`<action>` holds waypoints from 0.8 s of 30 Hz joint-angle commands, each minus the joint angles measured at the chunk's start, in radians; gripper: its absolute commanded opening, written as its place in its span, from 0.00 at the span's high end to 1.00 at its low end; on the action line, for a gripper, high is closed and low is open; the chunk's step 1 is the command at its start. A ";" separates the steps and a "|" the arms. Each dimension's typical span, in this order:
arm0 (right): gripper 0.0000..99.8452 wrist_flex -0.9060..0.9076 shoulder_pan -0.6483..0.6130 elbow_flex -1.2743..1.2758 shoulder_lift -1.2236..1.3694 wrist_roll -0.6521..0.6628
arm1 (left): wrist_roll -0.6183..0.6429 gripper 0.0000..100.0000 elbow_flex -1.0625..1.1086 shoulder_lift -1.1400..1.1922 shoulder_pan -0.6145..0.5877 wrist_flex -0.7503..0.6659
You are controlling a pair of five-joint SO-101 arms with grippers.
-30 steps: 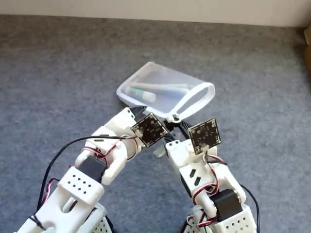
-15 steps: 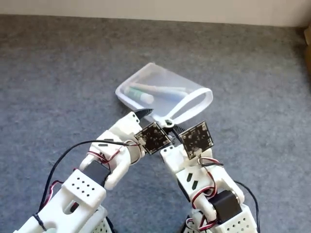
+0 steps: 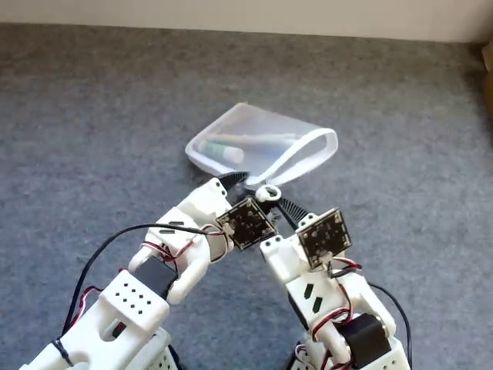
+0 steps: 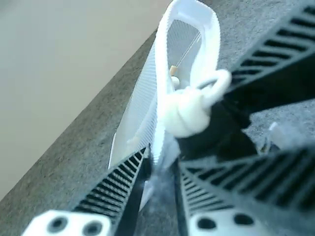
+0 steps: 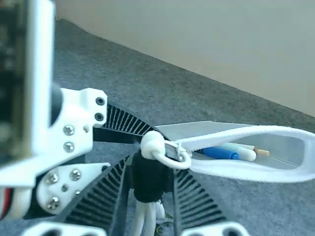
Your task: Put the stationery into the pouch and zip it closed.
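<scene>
A translucent pouch lies on the grey carpet with its zip mouth gaping. Inside are a blue pen and a white pen, also seen through the wall as stationery. My left gripper is closing on the pouch's near corner, the fabric between its ribbed fingers. My right gripper is shut on the black tab of the zipper pull. The white slider and ring sit just above it. Both grippers meet at that corner, almost touching.
Grey carpet stretches all around the pouch. A pale wall runs along the far edge. A brown object shows at the far right edge.
The right arm has drawn back toward the near side while holding the pull. The pouch has shifted slightly with the right grip kept. Its mouth still gapes.
</scene>
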 commanded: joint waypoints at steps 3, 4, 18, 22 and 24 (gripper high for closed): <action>1.00 -0.070 0.076 -0.061 -0.024 -0.038 | -0.006 0.99 -0.004 -0.028 0.001 -0.020; 1.00 -0.081 0.093 -0.061 -0.022 -0.054 | -0.006 0.99 -0.004 -0.028 -0.001 -0.018; 1.00 -0.321 0.285 0.058 -0.021 -0.181 | -0.005 0.99 -0.012 -0.030 -0.058 0.058; 1.00 -0.380 0.312 0.091 -0.021 -0.199 | -0.002 1.00 -0.013 -0.031 -0.087 0.058; 1.00 -0.410 0.325 0.108 -0.021 -0.199 | -0.002 1.00 -0.013 -0.031 -0.093 0.058</action>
